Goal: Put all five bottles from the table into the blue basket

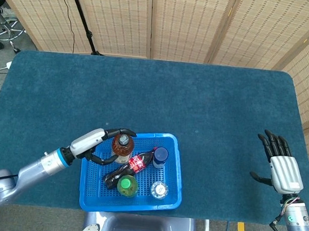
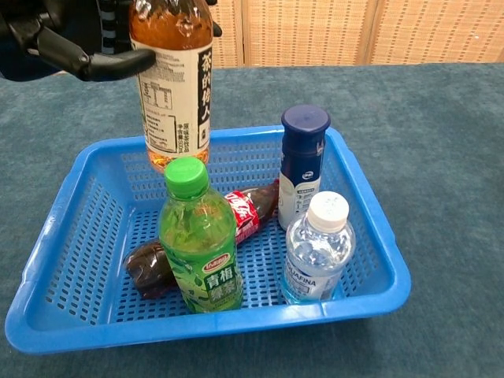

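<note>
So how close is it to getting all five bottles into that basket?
Nearly there. Four bottles already sit in the blue basket: the green-capped one, the cola bottle lying flat, the navy-capped one and the white-capped water bottle. The left robot hand holds the fifth, the tea bottle, above the basket. Left: lower and release it.

In the chest view I am seeing the tea bottle (image 2: 172,87) running off the top edge, so its cap is cut away there. My left robot hand (image 2: 59,35) is also cropping at the top left corner; only dark fingers (image 2: 102,64) are showing. The green-capped bottle (image 2: 200,240) is covering much of the cola bottle (image 2: 153,269) lying in the blue basket (image 2: 370,228). My right robot hand (image 1: 281,163) is appearing only in the head view.
</note>
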Tool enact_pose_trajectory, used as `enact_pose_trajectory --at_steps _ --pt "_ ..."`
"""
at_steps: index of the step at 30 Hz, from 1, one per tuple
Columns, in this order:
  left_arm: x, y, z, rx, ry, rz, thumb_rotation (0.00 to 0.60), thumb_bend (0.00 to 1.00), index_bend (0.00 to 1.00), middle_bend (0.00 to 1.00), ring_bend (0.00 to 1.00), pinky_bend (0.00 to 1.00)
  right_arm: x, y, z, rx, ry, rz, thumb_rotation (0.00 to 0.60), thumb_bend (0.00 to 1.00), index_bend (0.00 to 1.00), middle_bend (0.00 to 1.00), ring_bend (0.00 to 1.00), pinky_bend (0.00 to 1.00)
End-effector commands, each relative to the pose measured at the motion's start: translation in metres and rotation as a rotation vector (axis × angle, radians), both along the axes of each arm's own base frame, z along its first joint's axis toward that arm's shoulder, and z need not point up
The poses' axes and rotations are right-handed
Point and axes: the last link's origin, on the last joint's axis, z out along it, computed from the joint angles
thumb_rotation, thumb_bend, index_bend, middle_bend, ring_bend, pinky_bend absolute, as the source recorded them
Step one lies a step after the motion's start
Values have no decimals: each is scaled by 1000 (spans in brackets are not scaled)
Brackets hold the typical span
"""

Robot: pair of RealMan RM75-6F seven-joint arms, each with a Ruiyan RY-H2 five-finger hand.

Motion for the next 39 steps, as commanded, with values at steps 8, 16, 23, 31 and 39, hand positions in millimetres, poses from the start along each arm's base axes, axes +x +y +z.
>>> enact_pose_trajectory --at_steps 8,16,23,31,39 --pt "-9 -8 -27 -22 165 -6 600 345 1 0 0 0 0 0 1 0 -3 1 600 0 0 0 0 0" --pt "-11 -8 4 57 75 11 600 144 0 0 0 0 1 1 1 0 -6 6 600 0 0 0 0 0" --pt "-26 -12 53 250 60 38 600 142 0 0 0 0 4 3 0 6 -6 18 600 0 0 0 0 0" --pt "-80 -37 98 579 391 213 600 142 0 0 0 0 8 7 0 -7 13 46 600 0 0 0 0 0" --pt "-141 -85 112 693 650 471 600 142 0 0 0 0 8 9 1 -55 85 54 600 0 0 0 0 0"
